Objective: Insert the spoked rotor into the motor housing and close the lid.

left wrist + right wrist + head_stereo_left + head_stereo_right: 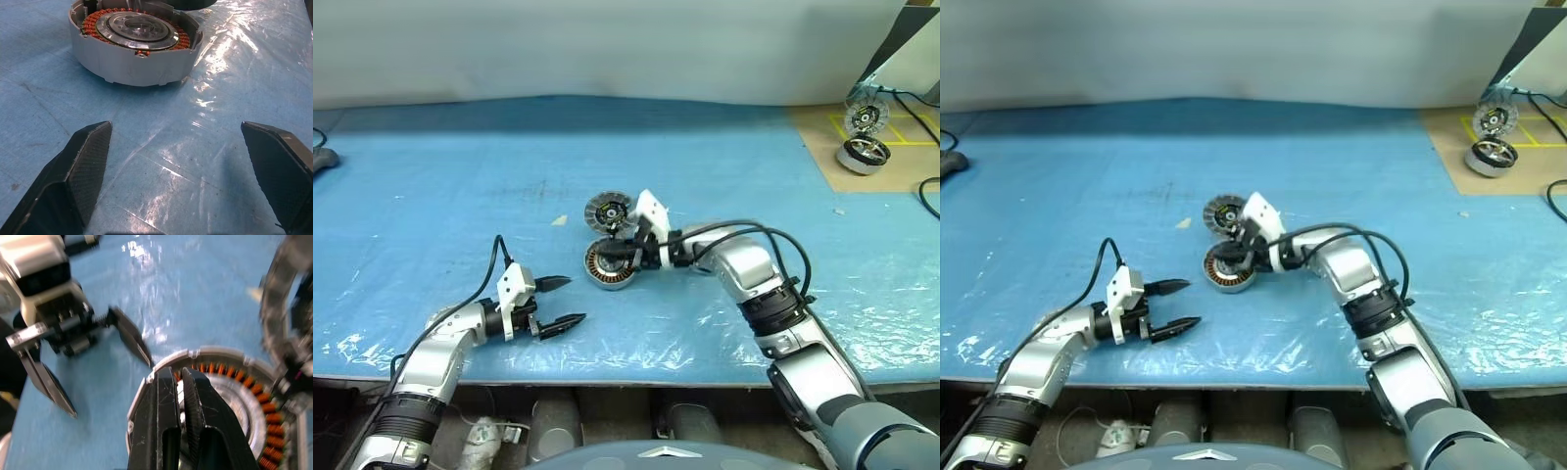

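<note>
The motor housing (607,266) lies on the blue sheet at mid-table, its copper windings (183,36) circling a silvery disc. Just behind the housing, the lid (607,211) stands tilted on its edge, its pale segmented face showing. My right gripper (178,372) is shut, with its fingertips over the disc inside the housing; nothing visibly sits between them. My left gripper (576,300) hovers open and empty over the sheet, nearer to me and to the left of the housing, pointing toward it.
A second housing (862,155) and a disc (867,117) stand on a brown board at the far right, near a black cable (925,196). A dark object (321,159) lies at the far left. A small pale scrap (559,220) sits left of the lid.
</note>
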